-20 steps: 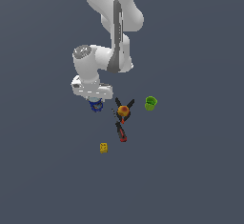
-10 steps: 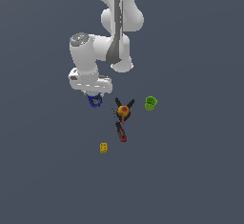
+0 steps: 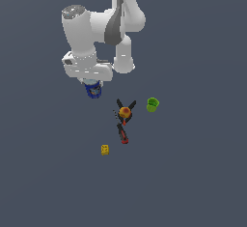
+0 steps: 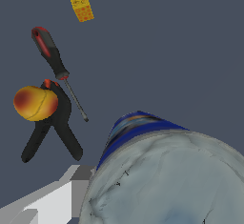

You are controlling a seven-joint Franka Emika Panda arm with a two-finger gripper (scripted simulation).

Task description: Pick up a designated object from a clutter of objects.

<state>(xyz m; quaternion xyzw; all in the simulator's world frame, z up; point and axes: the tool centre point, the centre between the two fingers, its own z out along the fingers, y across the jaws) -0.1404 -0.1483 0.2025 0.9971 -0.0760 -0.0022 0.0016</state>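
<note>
The blue can [image 3: 93, 91] with its pale grey top hangs just under the white hand, held off the floor. My gripper [image 3: 92, 86] is shut on it. In the wrist view the can [image 4: 162, 180] fills the near part of the picture, its grey top toward the camera and its blue side [image 4: 138, 127] beyond. One pale finger [image 4: 50, 200] shows beside it. The rest of the clutter lies apart from the can: the orange-red ball [image 3: 125, 111] on black prongs, the red-black tool [image 3: 122, 134], the green cup [image 3: 152, 105] and the tiny yellow block [image 3: 104, 149].
The wrist view also shows the ball [image 4: 35, 103] on its prongs [image 4: 55, 132], the tool [image 4: 55, 61] and the yellow block [image 4: 81, 5] on the dark grey floor. The white arm [image 3: 116, 25] rises behind the hand.
The hand has risen with the blue can in it, and the can is now higher above the floor. The other objects have not moved.
</note>
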